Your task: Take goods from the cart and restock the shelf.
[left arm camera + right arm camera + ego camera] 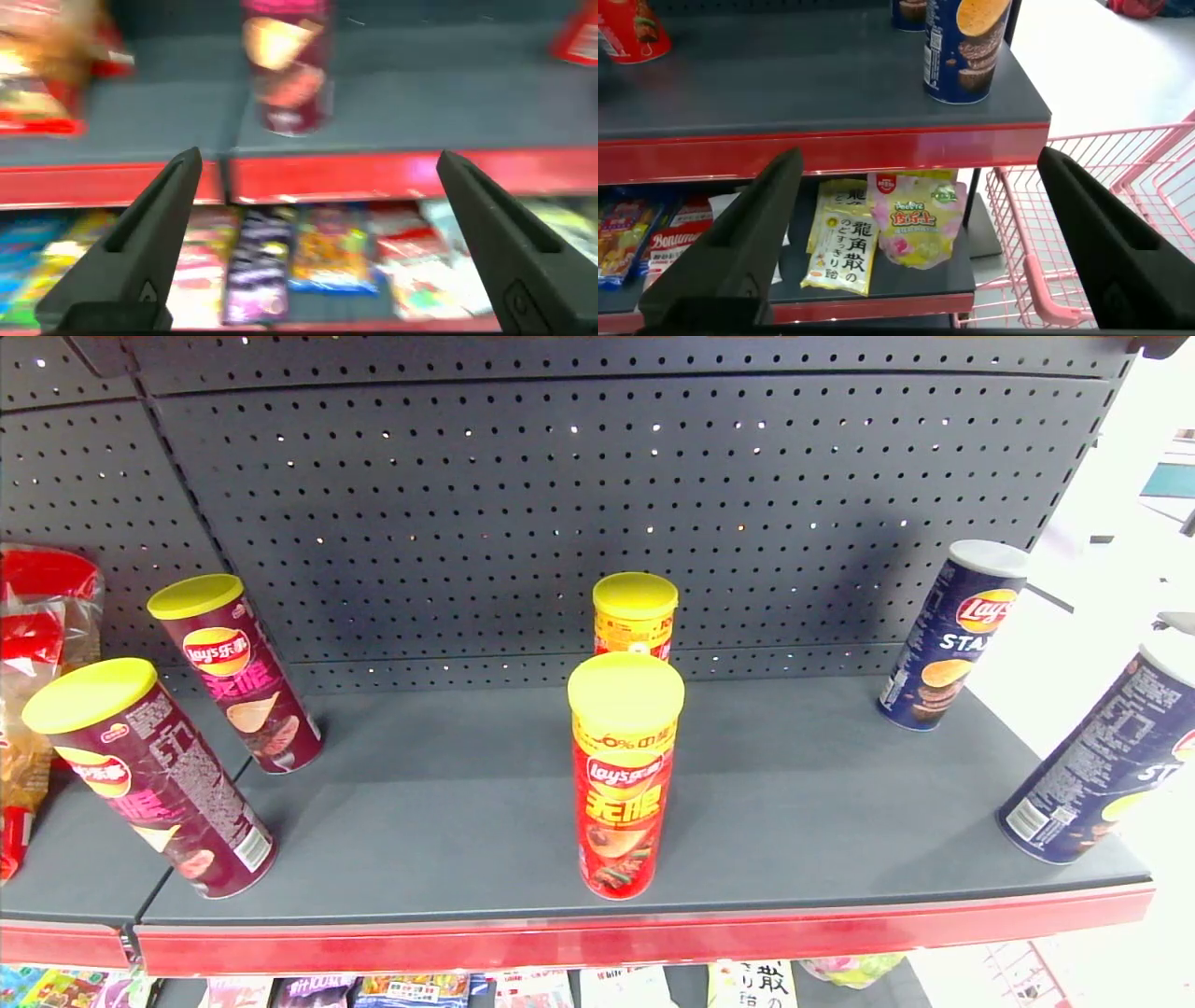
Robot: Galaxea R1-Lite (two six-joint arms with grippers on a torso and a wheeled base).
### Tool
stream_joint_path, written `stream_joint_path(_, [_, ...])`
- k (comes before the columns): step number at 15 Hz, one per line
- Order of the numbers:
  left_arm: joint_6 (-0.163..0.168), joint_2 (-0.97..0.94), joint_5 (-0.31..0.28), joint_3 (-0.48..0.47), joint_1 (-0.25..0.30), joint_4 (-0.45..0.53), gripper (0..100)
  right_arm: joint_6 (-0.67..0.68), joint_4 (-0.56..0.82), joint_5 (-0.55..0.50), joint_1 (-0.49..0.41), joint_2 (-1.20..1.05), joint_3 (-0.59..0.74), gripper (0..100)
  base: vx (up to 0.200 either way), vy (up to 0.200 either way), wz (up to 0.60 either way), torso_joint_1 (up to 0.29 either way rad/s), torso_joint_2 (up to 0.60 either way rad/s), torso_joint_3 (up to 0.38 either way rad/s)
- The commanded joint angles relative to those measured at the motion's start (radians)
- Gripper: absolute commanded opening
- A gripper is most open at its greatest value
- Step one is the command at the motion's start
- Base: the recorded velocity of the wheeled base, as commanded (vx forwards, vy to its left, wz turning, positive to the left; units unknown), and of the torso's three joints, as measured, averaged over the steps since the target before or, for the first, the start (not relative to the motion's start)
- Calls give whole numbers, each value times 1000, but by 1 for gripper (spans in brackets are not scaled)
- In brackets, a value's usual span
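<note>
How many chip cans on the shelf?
6. Left: front maroon can, rear maroon can. Middle: front red can, rear red can. Right: front navy can, rear navy can. More may be hidden.

Robot body, wrist cameras: two tools, both matte black.

The left tool (320, 157) has two long wedge-shaped fingers (140, 252), broad at the base and narrowing to blunt, squared tips. Faces are flat and edges straight, with a shallow step partway along each finger's outline. Near each base sits a small moulded mark, too blurred to make out. The right tool (922, 154) is of the same build. Its fingers (1120, 243) are the same black, smooth and plastic-looking, with a dull sheen along the upper edges and the same step in the outline.
</note>
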Motion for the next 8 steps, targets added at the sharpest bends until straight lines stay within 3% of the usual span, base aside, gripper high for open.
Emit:
stream_joint_path(1, [-11, 19, -11, 1, -10, -1, 100, 0, 0, 0, 0, 0, 0, 100, 0, 0, 0, 0, 0, 0])
stream_joint_path(8, [-12, -9, 26, 2, 2, -4, 100, 0, 0, 0, 0, 0, 0, 100, 0, 0, 0, 0, 0, 0])
